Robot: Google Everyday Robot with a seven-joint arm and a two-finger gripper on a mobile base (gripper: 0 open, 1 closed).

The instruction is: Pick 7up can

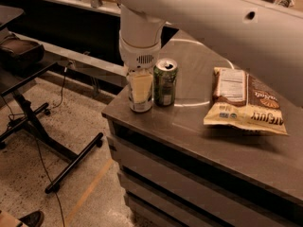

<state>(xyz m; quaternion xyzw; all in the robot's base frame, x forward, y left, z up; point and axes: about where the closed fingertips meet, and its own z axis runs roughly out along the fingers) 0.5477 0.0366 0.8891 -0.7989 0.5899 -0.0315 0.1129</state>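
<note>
The 7up can (141, 107) is a pale silver-white can standing upright near the front left corner of the dark table (199, 126). My gripper (140, 94) comes straight down over it from the white arm and covers most of it, so only the can's base and edges show. A dark green can (165, 83) with an opened silver top stands upright right beside it, to the right, almost touching.
A brown and cream snack bag (247, 102) lies flat on the table to the right. The table's left and front edges are close to the cans. A black stand with cables (33, 122) is on the floor to the left.
</note>
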